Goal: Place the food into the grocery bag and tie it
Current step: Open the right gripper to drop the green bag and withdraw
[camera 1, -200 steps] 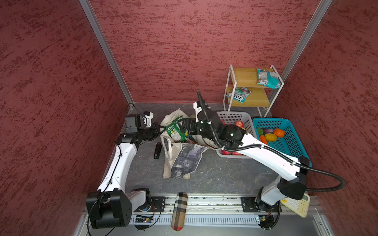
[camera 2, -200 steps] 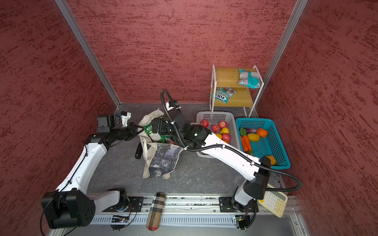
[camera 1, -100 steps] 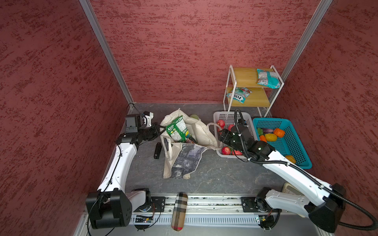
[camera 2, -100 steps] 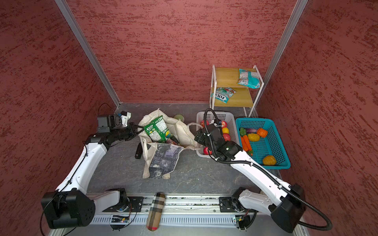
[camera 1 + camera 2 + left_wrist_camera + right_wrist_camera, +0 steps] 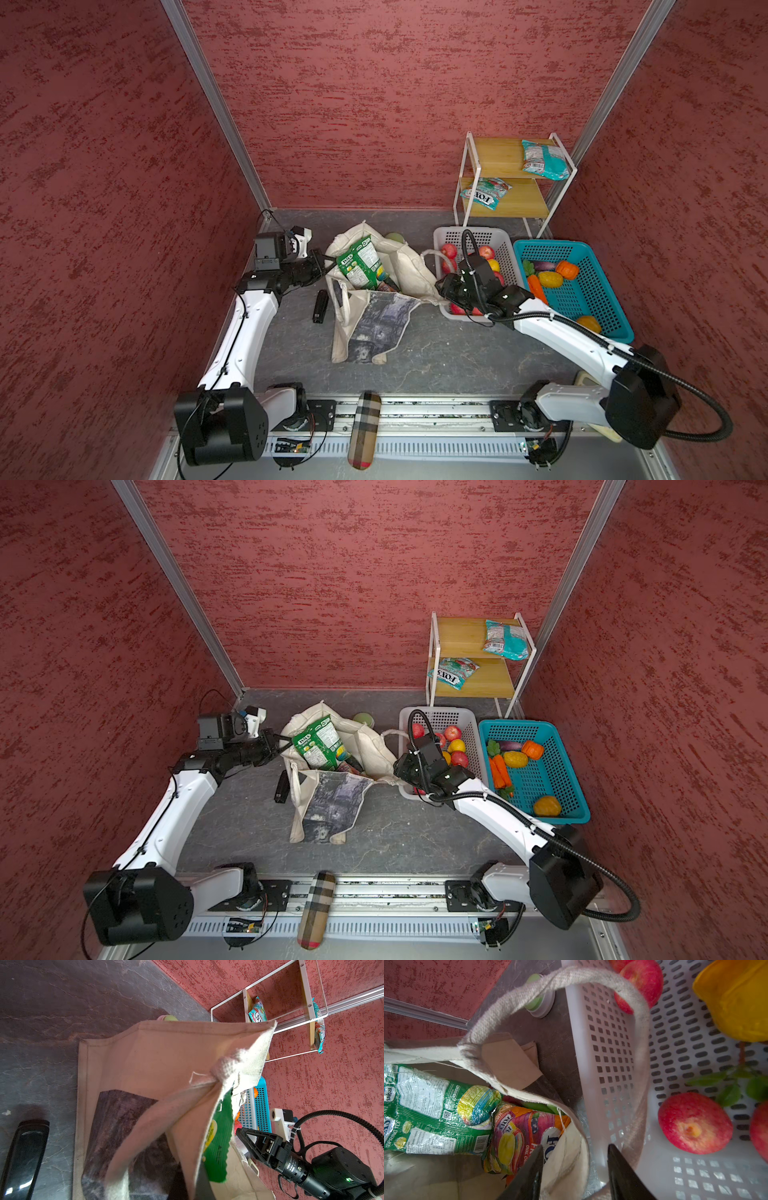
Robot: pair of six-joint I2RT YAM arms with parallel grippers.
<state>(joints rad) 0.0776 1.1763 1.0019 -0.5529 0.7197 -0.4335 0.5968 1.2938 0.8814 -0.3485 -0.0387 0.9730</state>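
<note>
The cream grocery bag [image 5: 409, 266] [image 5: 368, 742] sags open mid-table, its printed side [image 5: 380, 318] spread flat toward the front. A green snack packet [image 5: 359, 262] [image 5: 431, 1109] sticks out of its mouth, with an orange FOX'S packet [image 5: 519, 1132] beside it inside. My left gripper [image 5: 323, 259] is shut on the bag's left rim; cloth [image 5: 155, 1059] fills the left wrist view and hides the jaws. My right gripper [image 5: 574, 1167] [image 5: 442, 286] stands open at the bag's right rim, with the rim cloth between its fingers. A strap handle [image 5: 591, 974] loops over the white basket's edge.
A white basket [image 5: 490, 241] of apples [image 5: 694, 1123] touches the bag's right side, with a blue basket [image 5: 598, 299] of toy vegetables beyond. A shelf rack [image 5: 498, 195] with packets stands at the back right. A black bar [image 5: 320, 305] lies left of the bag.
My right arm drew back from over the bag's mouth, leaving the green packet inside, and came to the bag's right rim with its jaws narrower. The left gripper kept its hold.
</note>
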